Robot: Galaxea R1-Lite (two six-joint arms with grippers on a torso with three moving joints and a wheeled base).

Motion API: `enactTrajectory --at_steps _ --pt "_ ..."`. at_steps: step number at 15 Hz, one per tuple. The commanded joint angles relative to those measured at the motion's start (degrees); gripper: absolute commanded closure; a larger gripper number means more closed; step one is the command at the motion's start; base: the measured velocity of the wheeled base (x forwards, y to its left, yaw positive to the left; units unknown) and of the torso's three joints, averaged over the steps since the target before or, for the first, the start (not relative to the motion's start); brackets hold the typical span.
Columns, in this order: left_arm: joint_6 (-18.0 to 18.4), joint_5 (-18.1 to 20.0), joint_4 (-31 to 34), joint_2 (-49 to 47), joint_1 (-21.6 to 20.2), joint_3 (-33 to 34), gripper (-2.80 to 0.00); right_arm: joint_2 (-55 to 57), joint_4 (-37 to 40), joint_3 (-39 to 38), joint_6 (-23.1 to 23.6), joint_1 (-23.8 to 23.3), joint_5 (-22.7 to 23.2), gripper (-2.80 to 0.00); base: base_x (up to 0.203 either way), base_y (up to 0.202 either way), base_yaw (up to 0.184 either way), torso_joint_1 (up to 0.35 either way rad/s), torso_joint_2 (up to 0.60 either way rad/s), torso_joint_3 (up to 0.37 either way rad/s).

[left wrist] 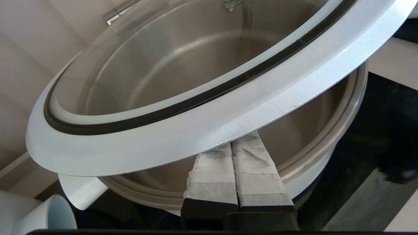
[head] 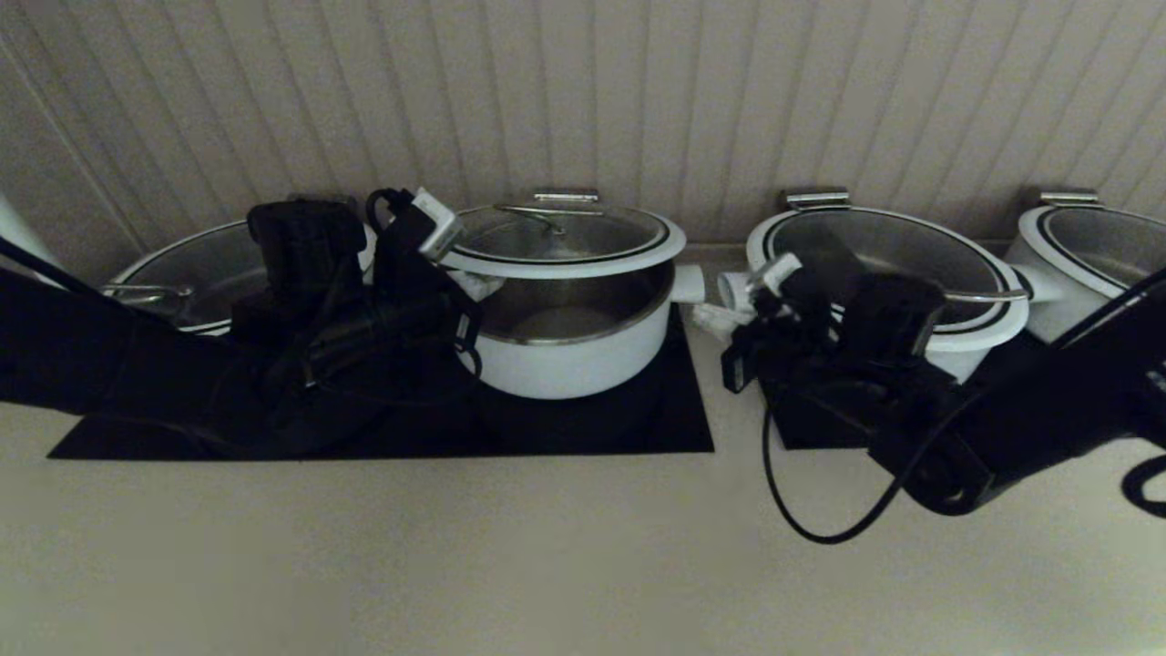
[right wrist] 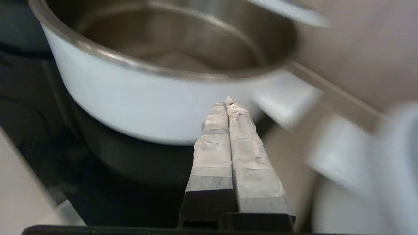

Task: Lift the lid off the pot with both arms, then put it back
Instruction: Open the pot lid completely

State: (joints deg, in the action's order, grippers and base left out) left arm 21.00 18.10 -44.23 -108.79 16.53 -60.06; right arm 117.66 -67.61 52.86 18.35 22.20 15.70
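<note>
Ribbed wall panels stand behind a pale desk [head: 455, 565] with black mats. Left claw [left wrist: 232, 147], fingers pressed together, props the lid [head: 565, 239] from under its white rim, so it hangs tilted above the pot [head: 569, 351]. Right claw [right wrist: 227, 106], also closed and empty, sits just beside the pot's right knob [head: 690, 283]. To lower well, I think the right claw should support the far rim first and keep the lid level. Pot looks empty; neighbouring pots [head: 897, 273] too.
</note>
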Motion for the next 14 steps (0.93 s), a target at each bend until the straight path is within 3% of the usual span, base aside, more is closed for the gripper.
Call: enactTrajectory --at_steps 1,5,8,11,14 --pt "0.09 0.09 -0.33 0.08 -0.01 -0.14 0.0 -11.24 -0.13 -8.43 0.99 -1.93 0.09 0.0 0.0 0.0 0.0 0.0 0.0 0.0" --pt "0.0 0.09 -0.51 0.16 -0.01 0.21 0.0 -32.82 3.27 -24.66 1.19 -8.94 0.1 0.0 0.0 0.0 0.0 0.0 0.0 0.0" --pt "0.0 0.09 -0.51 -0.02 -0.01 0.03 0.0 -52.68 12.27 -35.47 -2.73 -16.77 0.12 0.0 0.0 0.0 0.0 0.0 0.0 0.0" --pt "0.0 0.09 -0.51 -0.11 -0.01 0.03 0.0 -76.18 27.9 -43.77 -6.21 -19.83 -0.13 0.0 0.0 0.0 0.0 0.0 0.0 0.0" --pt "0.0 0.09 -0.42 -0.02 -0.01 0.03 0.0 -101.73 53.42 -46.23 -8.29 -21.14 -1.43 0.0 0.0 0.0 0.0 0.0 0.0 0.0"
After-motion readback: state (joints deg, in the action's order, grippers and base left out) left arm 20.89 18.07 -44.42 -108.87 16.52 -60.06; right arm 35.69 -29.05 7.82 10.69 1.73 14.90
